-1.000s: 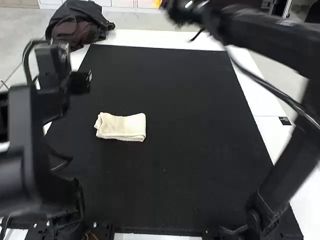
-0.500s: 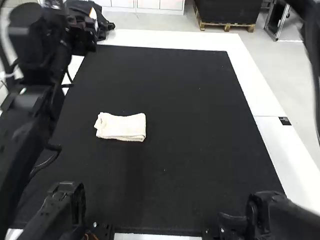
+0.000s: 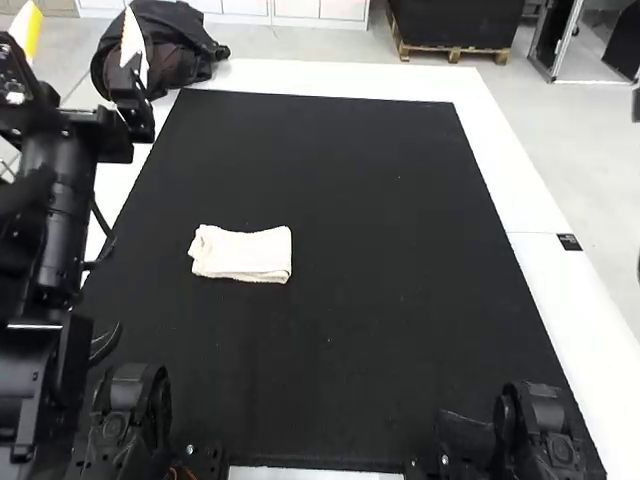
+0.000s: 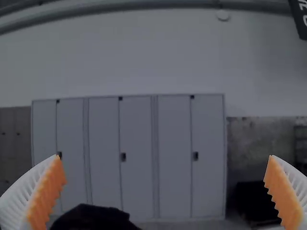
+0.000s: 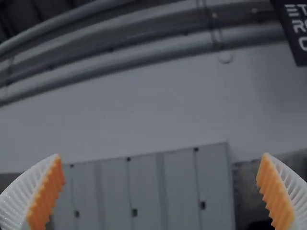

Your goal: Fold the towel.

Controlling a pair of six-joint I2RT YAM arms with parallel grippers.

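Noting positions from left to right: left gripper (image 3: 80,10) raised at the far left, fingers wide apart, nothing between them. Dark bag (image 3: 160,50) near the table's far left corner. Towel (image 3: 243,254) flat on the black mat (image 3: 370,300), left of its middle, folded into a compact layered strip; left end slightly uneven. Long axis runs roughly side to side, across the mat's length. Right gripper (image 5: 161,155): fingers well apart, empty.

Key relation: in the high view, towel lies to the right of the left gripper and closer to the arm bases. Left arm (image 3: 60,200) is the nearer one. Judgement: folding looks complete. Any touch-up would likely fall to the left arm, coming inward, back and down onto the uneven end; a careless drag could loosen the layers.
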